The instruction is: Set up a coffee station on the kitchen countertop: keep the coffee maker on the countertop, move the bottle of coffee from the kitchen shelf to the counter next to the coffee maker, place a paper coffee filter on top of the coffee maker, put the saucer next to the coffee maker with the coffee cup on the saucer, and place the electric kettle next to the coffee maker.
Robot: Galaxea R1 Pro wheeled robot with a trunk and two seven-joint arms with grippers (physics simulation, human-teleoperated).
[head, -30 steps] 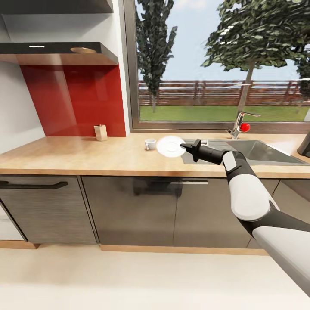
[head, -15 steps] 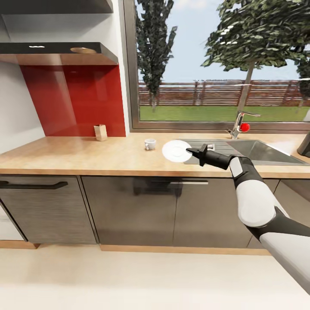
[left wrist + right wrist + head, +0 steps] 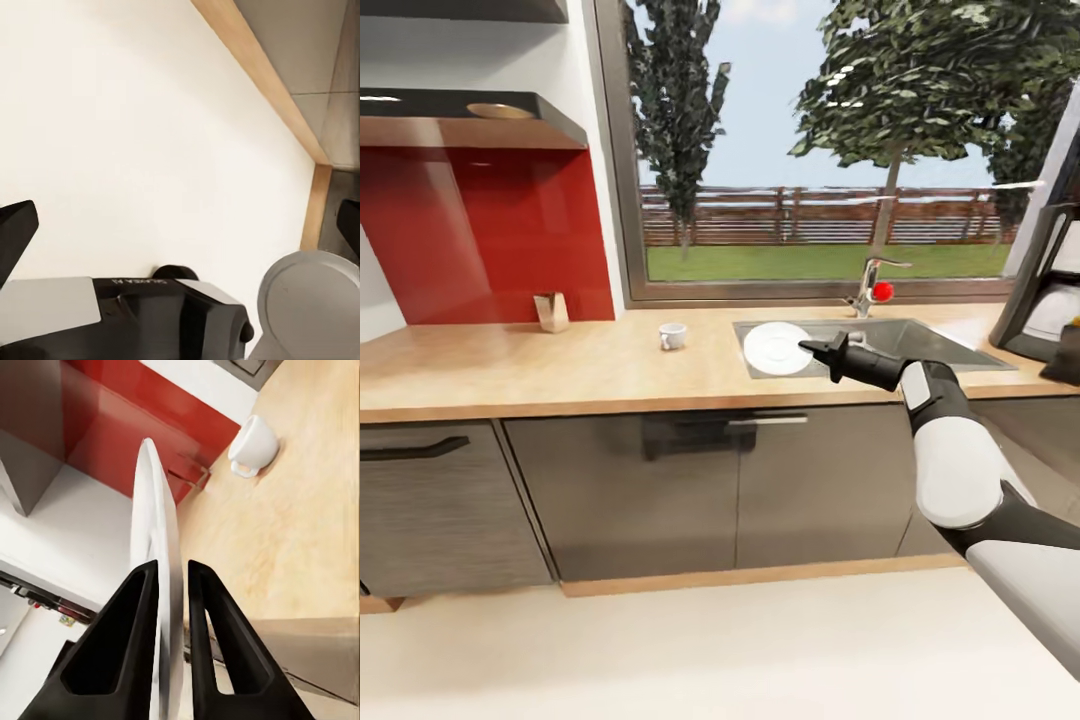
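While our right gripper (image 3: 812, 348) pinches the saucer (image 3: 775, 347) by its rim, the coffee maker (image 3: 1045, 290) lies at its 3 o'clock; left gripper state: cannot tell

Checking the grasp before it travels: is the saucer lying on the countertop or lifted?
Lifted. The right gripper pinches the saucer by its rim; the head view shows it above the sink.

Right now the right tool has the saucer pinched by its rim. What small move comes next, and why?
Probably carry the saucer further right along the countertop, toward the coffee maker. The right tool holds it over the sink's near corner, well short of the machine, and the cup sits on the opposite side.
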